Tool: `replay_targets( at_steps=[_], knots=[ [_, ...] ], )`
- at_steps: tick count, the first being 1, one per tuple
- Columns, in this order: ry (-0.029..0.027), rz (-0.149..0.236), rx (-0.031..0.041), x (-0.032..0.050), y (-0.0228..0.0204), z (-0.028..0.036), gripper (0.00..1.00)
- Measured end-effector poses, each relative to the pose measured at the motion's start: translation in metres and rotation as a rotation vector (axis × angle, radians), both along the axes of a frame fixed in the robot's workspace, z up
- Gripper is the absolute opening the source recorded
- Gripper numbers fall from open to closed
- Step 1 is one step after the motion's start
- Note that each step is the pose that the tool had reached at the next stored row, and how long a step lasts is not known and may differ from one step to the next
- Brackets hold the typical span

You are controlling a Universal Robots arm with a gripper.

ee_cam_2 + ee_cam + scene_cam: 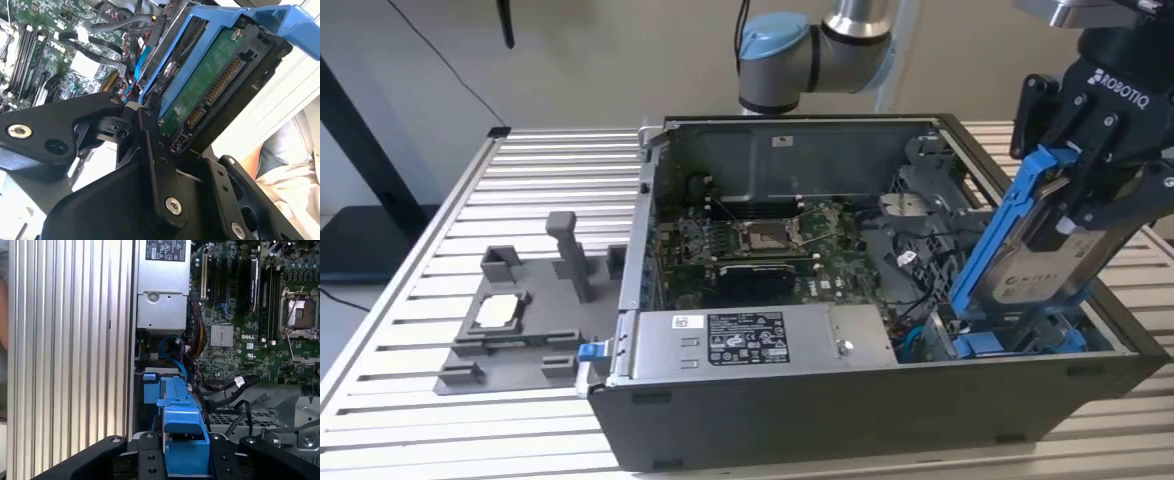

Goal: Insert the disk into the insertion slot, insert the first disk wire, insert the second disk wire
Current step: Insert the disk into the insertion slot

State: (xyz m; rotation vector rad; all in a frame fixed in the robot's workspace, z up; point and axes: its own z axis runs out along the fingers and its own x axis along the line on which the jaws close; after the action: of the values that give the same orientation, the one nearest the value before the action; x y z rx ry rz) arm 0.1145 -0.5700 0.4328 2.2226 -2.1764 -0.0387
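Disk [1047, 265] not seated yet. Gripper [1081, 185] is closed on its upper end, fingers pinching the blue carrier [180, 410] from both sides. Disk hangs about upright, lower end at the mouth of the insertion slot [1014, 340] below the gripper, most of its length above the case [854, 420]. Connector edge [215, 87] looks bare. My read: step one is in progress, both wires left.
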Motion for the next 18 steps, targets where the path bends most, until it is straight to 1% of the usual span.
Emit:
replay_targets(
  at_steps=[8,18],
  knots=[
    [0.0000,0.009,0.0001,-0.0002,0.0000,-0.0093,0.33],
    [0.0000,0.023,0.0001,-0.0002,0.0000,-0.0184,0.33]
  ],
)
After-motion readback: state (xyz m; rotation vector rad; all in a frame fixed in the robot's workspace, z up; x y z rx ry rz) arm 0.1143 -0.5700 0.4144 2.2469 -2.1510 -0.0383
